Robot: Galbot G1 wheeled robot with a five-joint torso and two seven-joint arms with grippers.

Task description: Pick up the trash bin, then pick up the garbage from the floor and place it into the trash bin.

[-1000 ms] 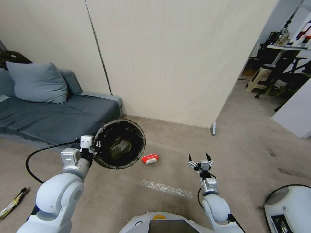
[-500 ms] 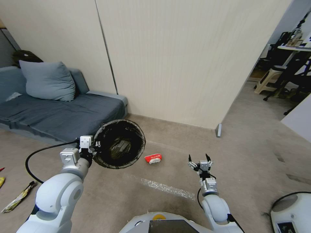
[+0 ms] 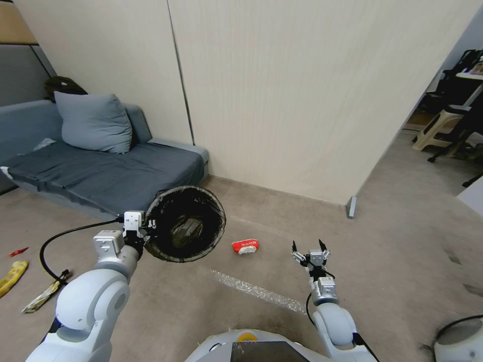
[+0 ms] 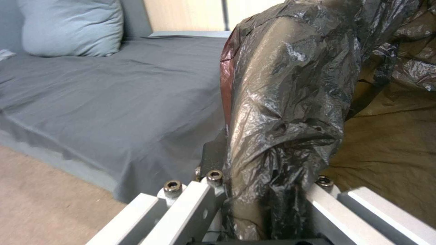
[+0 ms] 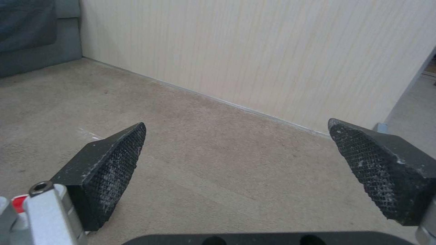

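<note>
My left gripper (image 3: 146,232) is shut on the near rim of the trash bin (image 3: 185,223), which hangs above the floor with its black liner folded over the edge. In the left wrist view the crinkled liner (image 4: 281,102) is pinched between the gripper's (image 4: 263,207) fingers. Garbage lies on the floor: a red-and-white wrapper (image 3: 245,246) between the bin and my right gripper (image 3: 308,247), and a yellow packet (image 3: 12,277), a dark-and-yellow packet (image 3: 43,296) and a small red scrap (image 3: 18,251) at the far left. In the right wrist view the right gripper (image 5: 238,134) stands open over bare carpet.
A grey sofa (image 3: 100,171) with a cushion (image 3: 93,123) stands behind the bin. A beige wall panel (image 3: 302,100) ends at a corner foot (image 3: 351,207), with an opening to chairs at the right. A clear plastic strip (image 3: 256,290) lies on the carpet in front of me.
The whole head view has shifted rightward, so the camera has turned left. The litter at the far left has come further into view. Both arms hold the same pose, bin still gripped.
</note>
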